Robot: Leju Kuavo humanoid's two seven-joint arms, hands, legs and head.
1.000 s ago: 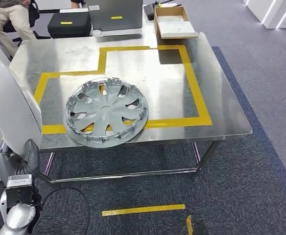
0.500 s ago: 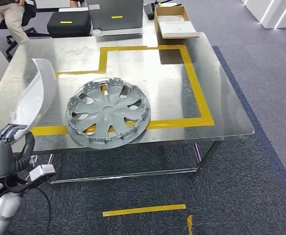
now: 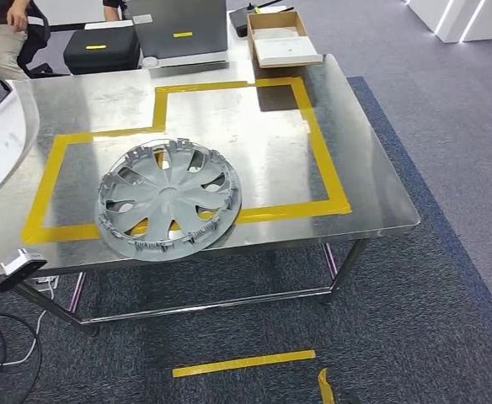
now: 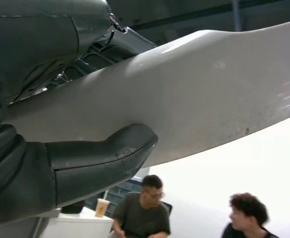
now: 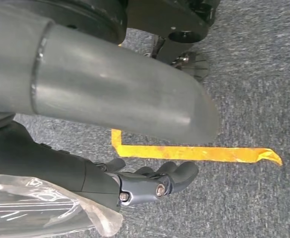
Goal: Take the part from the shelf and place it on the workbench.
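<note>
Up close, left robot hand (image 4: 61, 163) grips white part (image 4: 196, 99)

A curved, smooth white part (image 4: 211, 104) is gripped by the left hand (image 4: 61, 163), held off the left end of the steel desk (image 3: 371, 181).

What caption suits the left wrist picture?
The left hand grips a white curved part, two people seated beyond.

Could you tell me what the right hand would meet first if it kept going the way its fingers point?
Probably the grey carpet near the yellow tape; the right hand hangs empty, and depth is unclear.
</note>
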